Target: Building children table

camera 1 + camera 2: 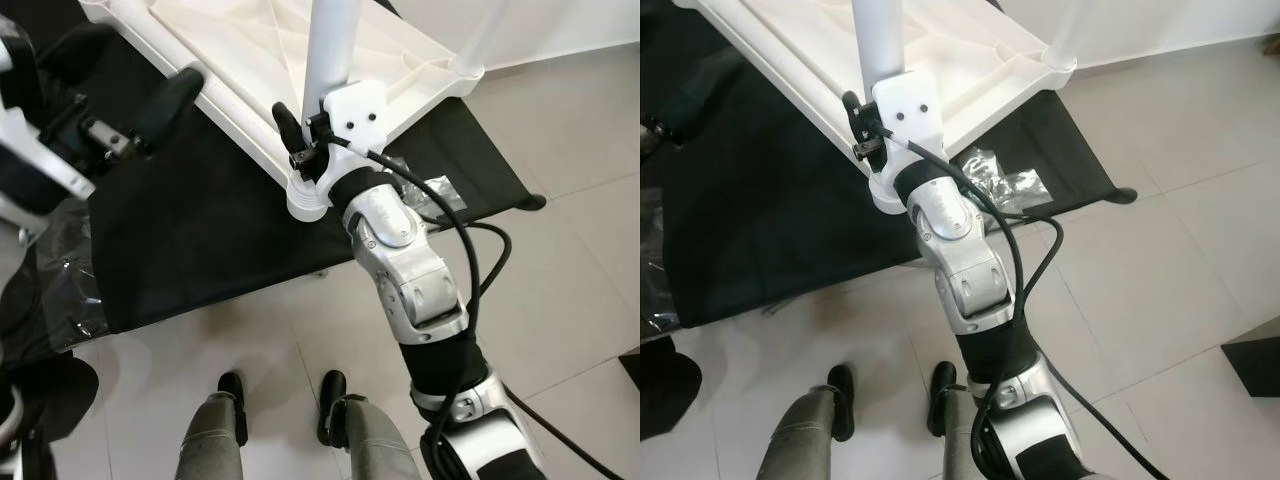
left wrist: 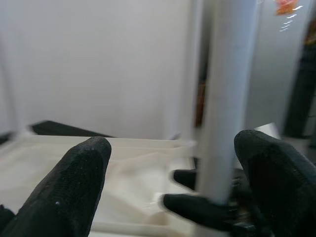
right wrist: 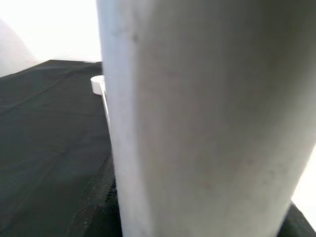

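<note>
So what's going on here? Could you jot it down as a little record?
job: fitting a leg to a child's table
tabletop: white, upside down on a black cloth
leg: white tube, upright at the near corner
right gripper: closed on the leg near its base
left gripper: open, facing the leg
floor: pale tiles

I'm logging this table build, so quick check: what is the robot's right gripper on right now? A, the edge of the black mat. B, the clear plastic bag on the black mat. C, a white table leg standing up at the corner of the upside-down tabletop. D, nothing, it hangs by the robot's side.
C: the right gripper is closed around the upright white table leg at the corner socket of the inverted white tabletop.
</note>
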Robot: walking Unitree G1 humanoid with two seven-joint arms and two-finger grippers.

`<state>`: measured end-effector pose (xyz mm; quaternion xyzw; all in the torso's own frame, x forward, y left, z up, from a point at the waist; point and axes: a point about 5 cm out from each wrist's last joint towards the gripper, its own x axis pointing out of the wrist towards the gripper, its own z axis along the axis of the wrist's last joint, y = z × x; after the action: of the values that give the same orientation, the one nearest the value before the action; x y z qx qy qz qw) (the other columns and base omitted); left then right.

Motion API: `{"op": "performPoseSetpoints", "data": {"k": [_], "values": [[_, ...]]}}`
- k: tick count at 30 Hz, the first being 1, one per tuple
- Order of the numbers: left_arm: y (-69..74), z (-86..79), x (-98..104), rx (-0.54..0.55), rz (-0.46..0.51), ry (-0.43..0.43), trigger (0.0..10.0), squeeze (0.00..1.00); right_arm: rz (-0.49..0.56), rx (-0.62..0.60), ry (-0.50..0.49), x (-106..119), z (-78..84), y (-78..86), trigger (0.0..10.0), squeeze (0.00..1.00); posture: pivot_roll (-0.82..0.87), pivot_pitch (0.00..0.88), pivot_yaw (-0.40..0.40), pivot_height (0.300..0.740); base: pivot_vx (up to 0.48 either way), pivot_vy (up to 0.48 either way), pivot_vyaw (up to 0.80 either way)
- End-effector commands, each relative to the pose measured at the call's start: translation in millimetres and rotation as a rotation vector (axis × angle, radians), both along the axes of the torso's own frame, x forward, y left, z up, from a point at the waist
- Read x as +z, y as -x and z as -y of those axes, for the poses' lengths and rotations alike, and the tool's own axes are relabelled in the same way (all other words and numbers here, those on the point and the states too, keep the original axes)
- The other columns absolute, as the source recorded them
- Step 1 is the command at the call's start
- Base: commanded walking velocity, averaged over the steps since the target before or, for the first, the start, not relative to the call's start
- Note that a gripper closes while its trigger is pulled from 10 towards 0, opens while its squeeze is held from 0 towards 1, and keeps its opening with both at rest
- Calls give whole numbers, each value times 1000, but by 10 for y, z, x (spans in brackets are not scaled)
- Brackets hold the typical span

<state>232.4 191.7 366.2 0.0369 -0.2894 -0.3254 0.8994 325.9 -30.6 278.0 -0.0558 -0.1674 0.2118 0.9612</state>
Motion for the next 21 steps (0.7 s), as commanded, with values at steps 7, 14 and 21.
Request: {"op": "performPoseSetpoints", "data": {"k": [7,14,21], "values": [[-246,413,203,-276,-178,49,10000,0,-223,-42,155,-570,-53,-140,10000,0,110,312,-74,740,0,0,0],[-383,613,421,-333,-197,49,10000,0,-215,-30,158,-557,-98,-144,10000,0,110,306,-69,740,0,0,0],[-415,910,708,-435,-169,-83,10000,0,-211,-20,163,-539,-174,-124,10000,0,110,299,-58,740,0,0,0]]}}
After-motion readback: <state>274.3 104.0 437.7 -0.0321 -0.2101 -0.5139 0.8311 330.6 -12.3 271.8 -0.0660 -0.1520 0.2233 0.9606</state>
